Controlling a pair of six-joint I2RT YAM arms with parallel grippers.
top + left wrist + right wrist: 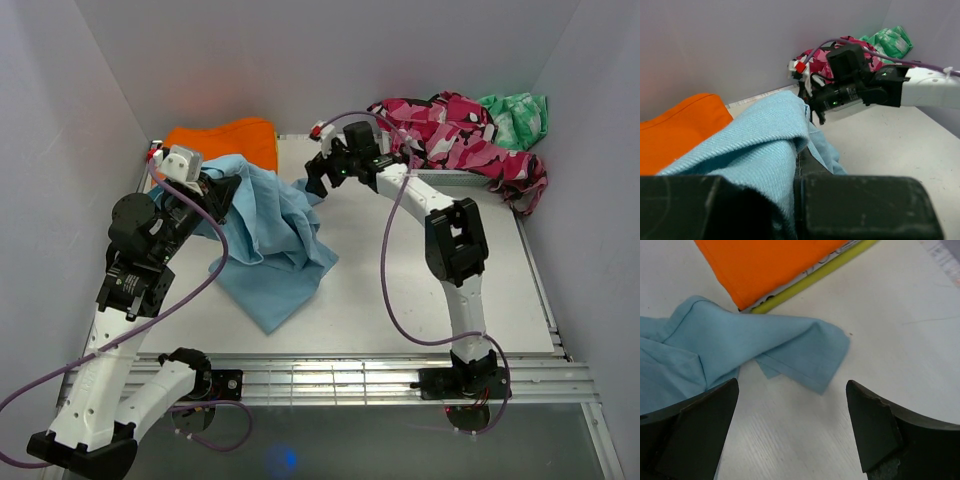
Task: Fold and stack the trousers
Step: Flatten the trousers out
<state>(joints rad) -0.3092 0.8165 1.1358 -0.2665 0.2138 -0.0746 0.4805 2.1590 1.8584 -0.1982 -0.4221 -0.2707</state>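
Trousers: light blue trousers [270,235] lie rumpled on the left half of the white table [400,290]; one end is lifted at the left gripper, and the rest drapes down to a corner pointing toward the near edge
Trouser hem: in the right wrist view a folded blue corner [765,345] lies flat on the table, just in front of the right gripper's fingers and apart from them
Left gripper: the left gripper [225,190] is clenched on a bunched fold of the trousers; the cloth [760,150] runs between its black fingers [865,205]
Right gripper: the right gripper [318,180] hangs low over the table beside the trousers' far edge; its jaws stand wide apart, holding nothing
Orange garment: an orange folded garment [225,140] sits at the far left, just behind the trousers
Pink garment: a pink camouflage garment [450,135] is heaped in the far right corner; a green cloth [515,115] sits beside it
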